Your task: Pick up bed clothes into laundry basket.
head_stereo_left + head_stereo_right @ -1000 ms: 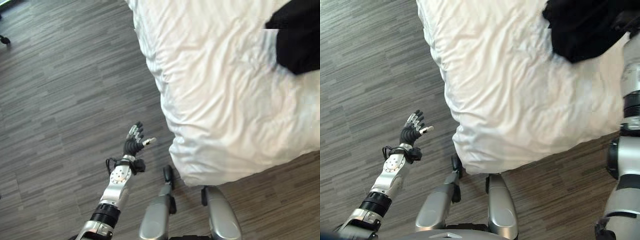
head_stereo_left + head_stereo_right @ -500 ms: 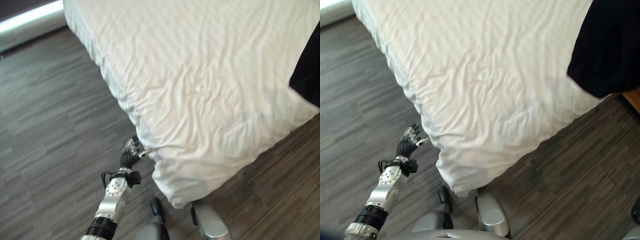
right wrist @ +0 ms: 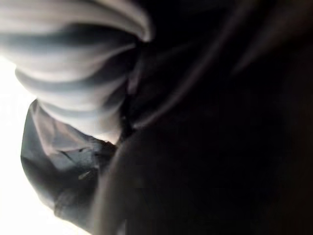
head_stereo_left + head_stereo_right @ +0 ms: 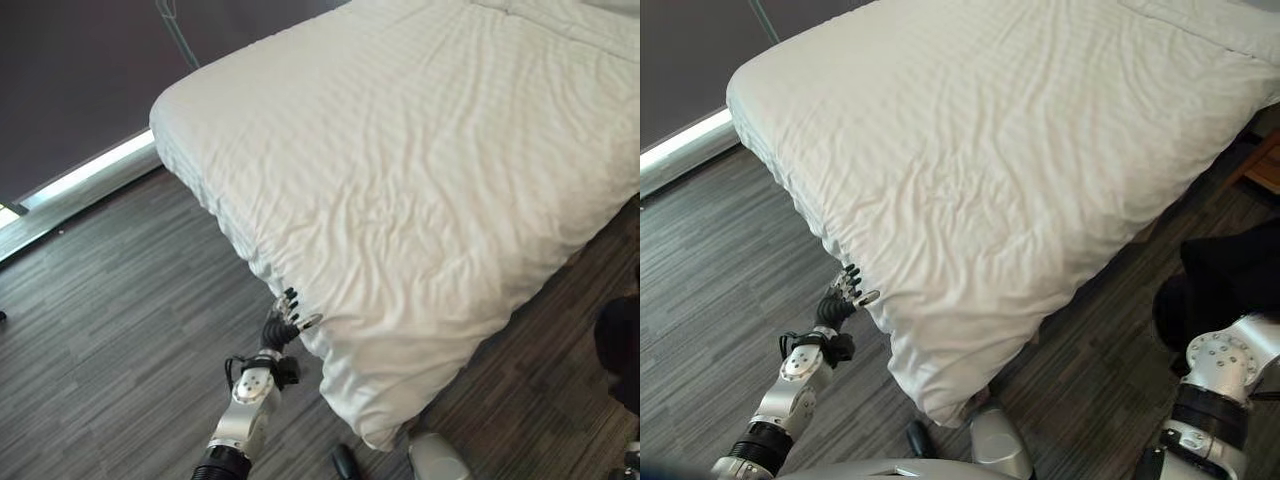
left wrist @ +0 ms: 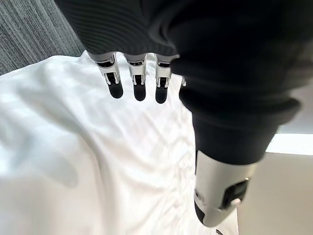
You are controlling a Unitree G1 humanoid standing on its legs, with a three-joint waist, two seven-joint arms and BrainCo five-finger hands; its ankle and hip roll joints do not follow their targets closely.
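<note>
Left eye view: left robot hand was raised off the grey wood floor, fingers straight and spread, tips just beside the hanging edge of the white duvet near the bed's foot corner; could not tell if they touched it. The duvet covered the whole bed, wrinkled, draping down over the corner. A dark garment showed at the right edge, off the bed. Right eye view: same scene, the left robot hand by the duvet edge; the black garment hung bunched just above the right forearm, beside the bed's right side and over the floor; the right robot hand itself was hidden in the cloth, so its fingers could not be told. Left wrist view: fingers straight, apart from the thumb, holding nothing, white duvet cloth close beyond them. Right wrist view: dark fabric pressed up against the camera, with lighter folds at one side.
</note>
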